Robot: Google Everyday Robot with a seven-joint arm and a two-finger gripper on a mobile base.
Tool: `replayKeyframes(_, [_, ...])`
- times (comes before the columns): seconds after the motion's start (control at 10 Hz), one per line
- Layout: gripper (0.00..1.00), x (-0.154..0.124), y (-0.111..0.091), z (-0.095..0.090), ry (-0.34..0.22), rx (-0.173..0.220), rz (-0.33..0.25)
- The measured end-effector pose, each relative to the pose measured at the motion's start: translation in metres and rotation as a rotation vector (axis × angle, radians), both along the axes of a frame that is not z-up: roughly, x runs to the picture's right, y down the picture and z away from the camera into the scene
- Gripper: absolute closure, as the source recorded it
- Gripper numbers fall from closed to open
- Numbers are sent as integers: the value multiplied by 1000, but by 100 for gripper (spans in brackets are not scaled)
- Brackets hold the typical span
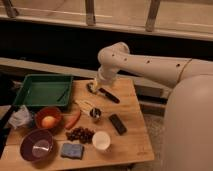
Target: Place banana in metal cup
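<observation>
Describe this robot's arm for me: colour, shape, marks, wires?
The arm is creamy white: a thick smooth tube with a bulging round elbow and a few small dark dots along its long section. No cables show. It joins a big rounded white body. The gripper, small and pale, sits at its tip above the far part of the wooden table.

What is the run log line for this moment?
gripper: over far part of table, behind banana | banana: on table beside metal cup | metal cup: upright, no banana inside | task: not done
</observation>
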State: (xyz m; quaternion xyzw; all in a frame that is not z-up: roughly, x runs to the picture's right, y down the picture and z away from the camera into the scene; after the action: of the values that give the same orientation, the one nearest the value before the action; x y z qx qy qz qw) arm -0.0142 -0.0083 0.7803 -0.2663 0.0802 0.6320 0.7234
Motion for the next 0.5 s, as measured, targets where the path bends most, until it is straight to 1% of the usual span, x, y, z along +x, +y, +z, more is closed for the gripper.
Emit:
replayKeyframes(0.2, [35,-32,-4,15,-70,8,-27])
replayKeyframes(0.3, [35,-42,-4,20,-93,8,-38])
replayKeyframes(0.4, [35,-57,-2,27,-124,5,-59])
replayKeyframes(0.5, [35,-68,1,30,-144,2,-76])
